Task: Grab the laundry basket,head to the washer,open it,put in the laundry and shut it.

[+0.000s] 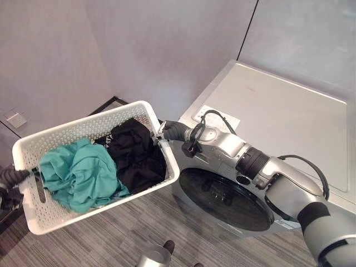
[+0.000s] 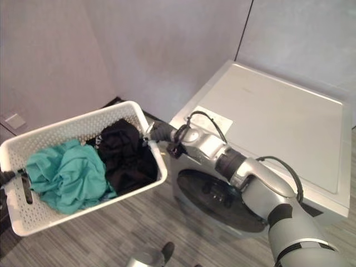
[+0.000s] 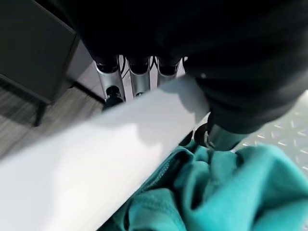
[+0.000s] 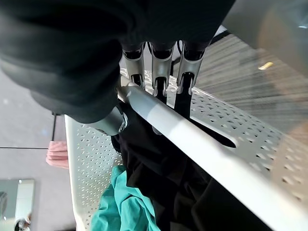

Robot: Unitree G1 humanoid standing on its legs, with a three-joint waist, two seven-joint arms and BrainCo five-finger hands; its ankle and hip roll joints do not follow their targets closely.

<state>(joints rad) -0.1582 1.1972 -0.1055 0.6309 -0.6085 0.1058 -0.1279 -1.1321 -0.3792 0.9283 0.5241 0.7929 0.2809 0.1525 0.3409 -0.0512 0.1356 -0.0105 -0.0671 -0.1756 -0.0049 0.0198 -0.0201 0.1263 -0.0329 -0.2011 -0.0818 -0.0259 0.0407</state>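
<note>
A white perforated laundry basket (image 1: 146, 109) is held up in the air between both hands, to the left of the washer. Teal cloth (image 1: 80, 172) and black cloth (image 1: 135, 153) lie inside it. My right hand (image 1: 172, 131) is curled on the basket's right rim; its fingers (image 4: 159, 72) hook over the rim (image 4: 192, 139) by the handle slot. My left hand (image 1: 12, 178) grips the basket's left end, fingers (image 3: 137, 79) wrapped over the white rim (image 3: 96, 159). The grey washer (image 1: 278, 122) stands at the right with its round dark door (image 1: 228, 197) closed.
Grey walls meet in a corner behind the basket. The floor (image 1: 139, 228) is striped grey. A dark cabinet (image 3: 33, 48) stands by the left side. Pink folded cloth (image 4: 57, 154) lies far off in the right wrist view.
</note>
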